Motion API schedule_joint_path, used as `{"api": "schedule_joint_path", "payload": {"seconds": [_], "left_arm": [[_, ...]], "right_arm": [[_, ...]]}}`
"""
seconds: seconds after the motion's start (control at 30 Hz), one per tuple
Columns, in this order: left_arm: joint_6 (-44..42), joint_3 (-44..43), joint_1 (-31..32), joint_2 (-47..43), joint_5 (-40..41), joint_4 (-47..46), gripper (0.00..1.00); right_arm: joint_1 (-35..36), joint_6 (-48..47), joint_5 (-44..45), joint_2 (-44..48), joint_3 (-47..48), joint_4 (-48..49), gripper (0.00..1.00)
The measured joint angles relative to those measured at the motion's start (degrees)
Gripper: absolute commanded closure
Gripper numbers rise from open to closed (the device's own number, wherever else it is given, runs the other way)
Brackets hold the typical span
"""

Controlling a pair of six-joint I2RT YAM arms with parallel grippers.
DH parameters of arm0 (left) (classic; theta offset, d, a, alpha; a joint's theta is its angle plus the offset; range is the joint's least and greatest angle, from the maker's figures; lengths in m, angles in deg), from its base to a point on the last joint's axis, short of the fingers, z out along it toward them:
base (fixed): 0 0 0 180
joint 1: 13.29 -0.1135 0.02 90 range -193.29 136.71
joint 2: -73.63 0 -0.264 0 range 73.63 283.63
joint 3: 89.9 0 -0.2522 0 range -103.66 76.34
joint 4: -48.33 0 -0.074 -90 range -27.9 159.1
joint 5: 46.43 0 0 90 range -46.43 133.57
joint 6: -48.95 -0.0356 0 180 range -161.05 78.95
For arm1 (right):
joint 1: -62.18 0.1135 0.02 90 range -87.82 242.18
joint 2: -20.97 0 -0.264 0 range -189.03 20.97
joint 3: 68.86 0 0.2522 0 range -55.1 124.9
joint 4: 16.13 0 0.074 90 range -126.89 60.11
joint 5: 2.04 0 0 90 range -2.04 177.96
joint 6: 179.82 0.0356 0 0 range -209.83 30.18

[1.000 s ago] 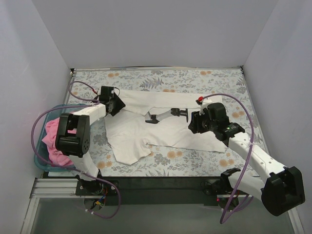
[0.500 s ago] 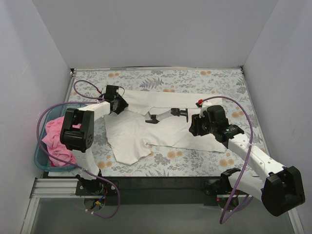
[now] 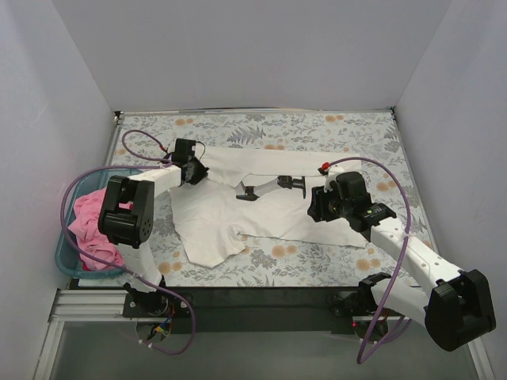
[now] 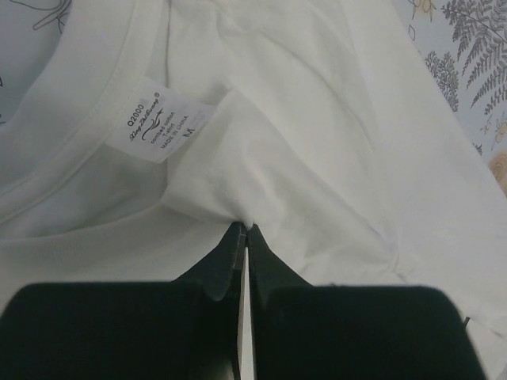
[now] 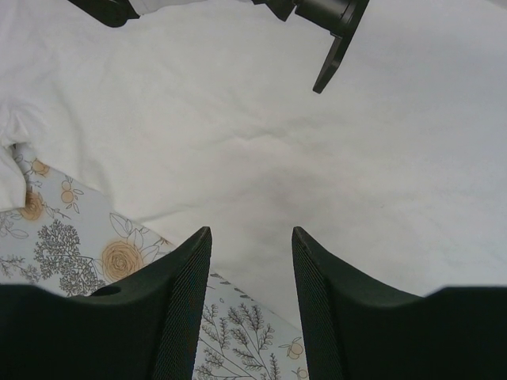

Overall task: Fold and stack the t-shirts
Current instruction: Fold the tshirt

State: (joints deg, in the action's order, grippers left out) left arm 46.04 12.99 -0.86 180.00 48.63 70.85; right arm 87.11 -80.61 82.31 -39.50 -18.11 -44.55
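Risk of dragging the shirt instead of folding it cleanly.

Spread mostly flat across the middle of the table (image 3: 317, 127), the white t-shirt (image 3: 269, 214), collar toward the far left; well apart at the near left, heaped in a teal basket (image 3: 62, 257), the pink t-shirt (image 3: 89, 226), not yet folded. Printed on the white cloth, a black-and-grey robot arm, not a loose part (image 3: 269, 188) to be swept along or trapped in the fold on any lift. Left fingers (image 4: 234, 253) pinched shut on a thin ridge of fabric just beside the collar label (image 4: 162, 119): a shallow hold, apt to slip under a hard pull. Right fingers (image 5: 186, 293) partly open above the near right edge, holding nothing; no pin on that side, hence probable bunching and a crooked fold.
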Motion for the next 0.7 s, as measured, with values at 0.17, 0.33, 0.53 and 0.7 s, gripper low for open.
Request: {"api": "schedule_joint_path", "payload": {"seconds": [0.17,0.33,0.53,0.7], "left_arm": [[0.2,1.3,0.7,-2.4,0.0,0.5,1.0],[0.9,3.2,1.4,-6.5,-0.2,1.7,1.0],[2.1,5.7,1.7,-11.3,-0.7,3.4,1.0],[3.3,7.6,2.1,-12.1,-1.7,4.2,1.0]], "right_arm": [[0.0,0.0,0.4,0.0,-0.1,0.0,0.56],[0.0,0.0,0.5,0.0,-0.1,0.1,0.56],[0.0,0.0,0.6,0.0,-0.1,0.1,0.56],[0.0,0.0,0.6,0.0,-0.2,0.2,0.56]]}}
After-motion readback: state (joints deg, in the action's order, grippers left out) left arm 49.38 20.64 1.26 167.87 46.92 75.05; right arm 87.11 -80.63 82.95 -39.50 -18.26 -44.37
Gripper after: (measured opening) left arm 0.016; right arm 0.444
